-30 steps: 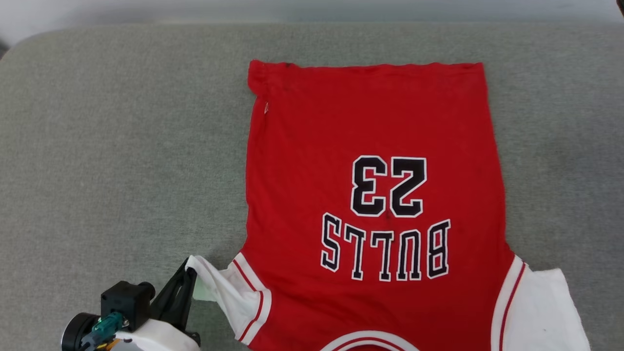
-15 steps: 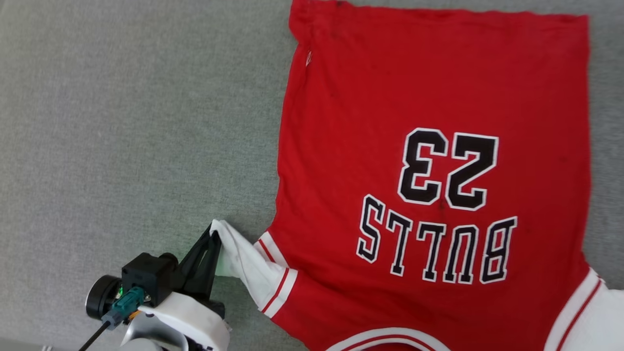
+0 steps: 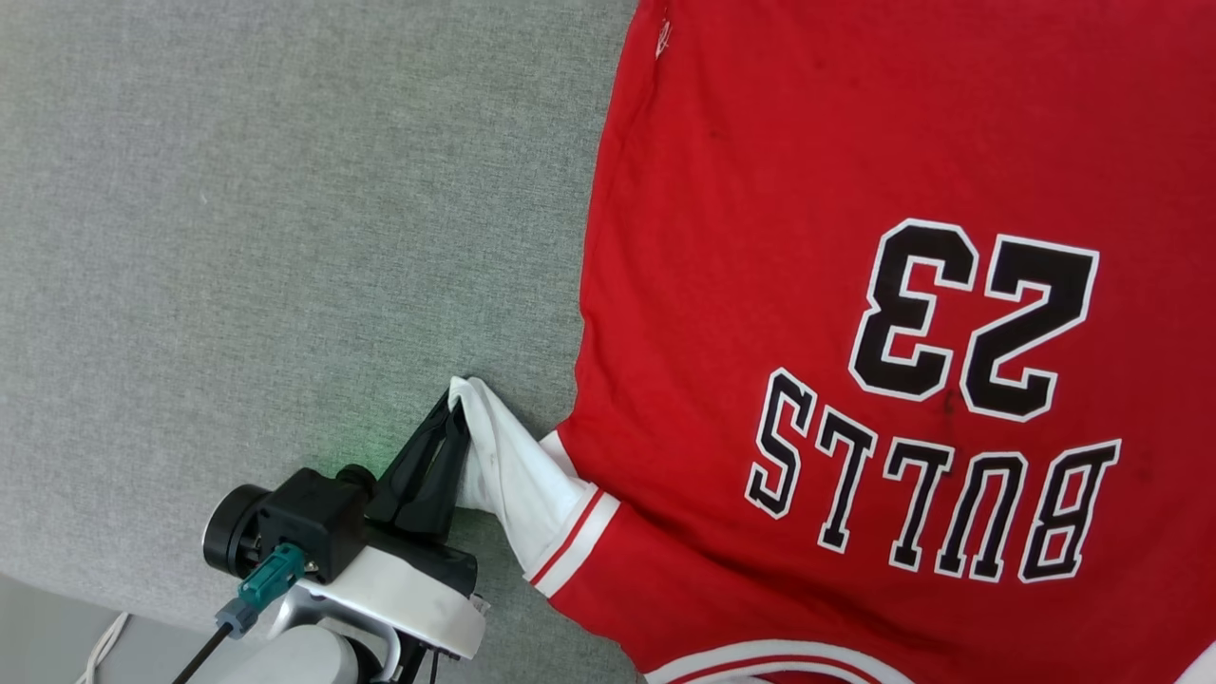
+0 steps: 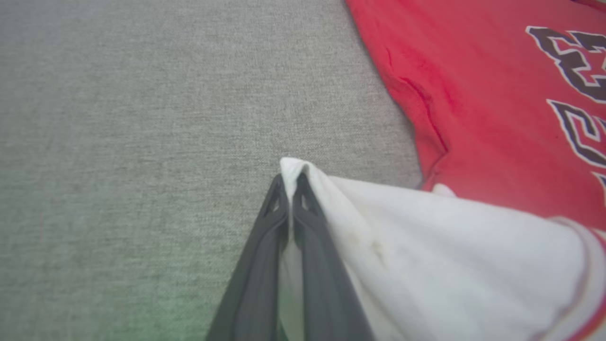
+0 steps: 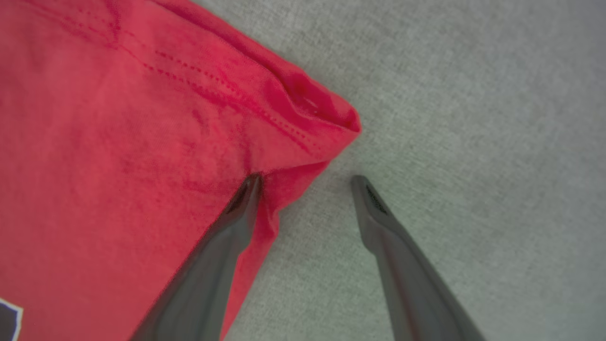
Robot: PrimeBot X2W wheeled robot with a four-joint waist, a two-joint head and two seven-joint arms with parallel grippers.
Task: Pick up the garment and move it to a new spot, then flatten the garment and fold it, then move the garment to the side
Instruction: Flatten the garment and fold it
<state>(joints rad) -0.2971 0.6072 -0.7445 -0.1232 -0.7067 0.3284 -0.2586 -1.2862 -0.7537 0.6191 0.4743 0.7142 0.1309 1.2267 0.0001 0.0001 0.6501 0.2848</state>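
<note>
The left hand (image 3: pixel 458 408) has its 2 long dark fingers pressed tight together on the outer edge of the white sleeve (image 3: pixel 513 475) of the red short-sleeved cotton T-shirt (image 3: pixel 807 285), and the sleeve rises off the grey woven-cloth bench (image 3: pixel 285 237) in a small tent at the fingertips. In the left wrist view the pinched fold sits right at the tips of that hand (image 4: pixel 289 177), with the white sleeve (image 4: pixel 450 246) trailing off to its right into the red body (image 4: pixel 473 118). The body lies spread flat, front up, beyond and to the right of the hand, its dark "BULLS" and "23" lettering (image 3: pixel 950 408) upside down to the head camera. The right hand (image 5: pixel 307 180) stands wide open and holds nothing. One finger rests on the red cloth (image 5: pixel 94 142), the other is over bare bench, and a puckered hem corner (image 5: pixel 331 118) lies just ahead of them. The shirt looks light, limp and non-slippery, so it will probably sag and crease wherever it is unsupported. Doubled, stitched edges such as this sleeve end and that hem corner seem the surest holds, and 2 holds should keep it spread better than 1.
</note>
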